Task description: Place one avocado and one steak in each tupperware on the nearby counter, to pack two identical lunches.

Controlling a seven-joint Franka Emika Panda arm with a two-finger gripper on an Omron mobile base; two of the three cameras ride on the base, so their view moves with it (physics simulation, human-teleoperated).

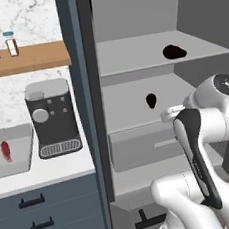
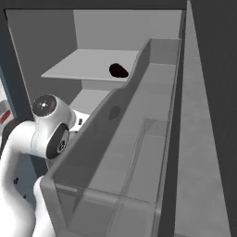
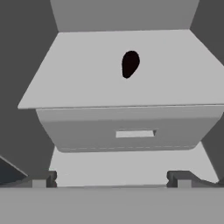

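Facing: an open grey fridge cabinet with flat, matte shelves and a shallow drawer below.
Gripper (image 3: 112,178): released, its two dark tips spread wide with nothing between them, aimed at the middle shelf.
Middle-shelf avocado (image 3: 130,64): smooth, near-black, pear-shaped, lying alone on the bare grey shelf (image 3: 65,78) above the drawer (image 3: 131,133).
Upper-shelf item (image 1: 174,52): a lumpy, near-black shape on the top shelf; whether it is fruit or meat I cannot tell.
Steak (image 1: 6,151): small red irregular lump resting inside the tupperware.
Tupperware (image 1: 22,164): light grey, shallow, sloping walls, sitting on the counter left of the coffee machine.
Counter (image 1: 52,173): white flat top over blue-grey drawer fronts with black bar handles.
Coffee machine (image 1: 51,117): dark boxy body, just beside the box.
Wall: white marbled, with a wooden shelf (image 1: 24,59) holding small jars.
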